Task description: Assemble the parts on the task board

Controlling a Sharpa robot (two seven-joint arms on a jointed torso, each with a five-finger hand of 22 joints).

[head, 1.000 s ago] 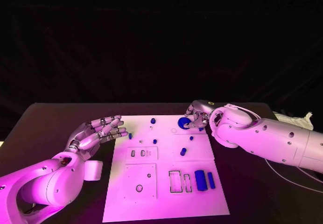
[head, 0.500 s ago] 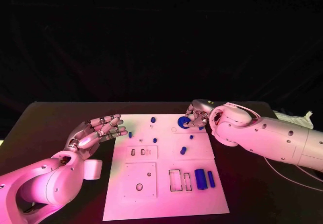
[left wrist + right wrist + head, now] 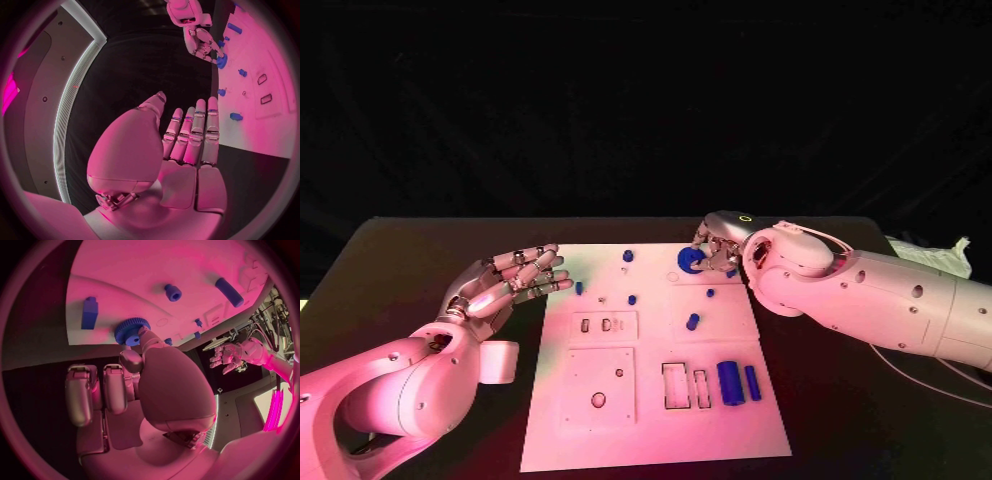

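- right hand at far right corner of task board, fingers pinching a blue gear-like disc; right wrist view shows a fingertip touching the toothed disc's rim, other fingers curled beside it
- disc sits low on the board surface; can't tell if it's seated or lifted slightly
- left hand hovers over counter just off the board's left edge, palm up-ish, fingers extended, holding nothing; left wrist view shows its fingers straight and side by side
- small blue peg on the board just beyond the left fingertips, not touching them
- blue peg near the far edge of the board, between the two hands, closer to the right fingers
- small blue peg mid board; small blue piece just nearer than the right fingers
- tilted blue peg further toward the near side from the right fingers
- two long blue bars: thicker bar and thinner bar, side by side at near right of the board, well apart from both hands, beside rectangular slots
- white housing by the left wrist, part of the robot's arm
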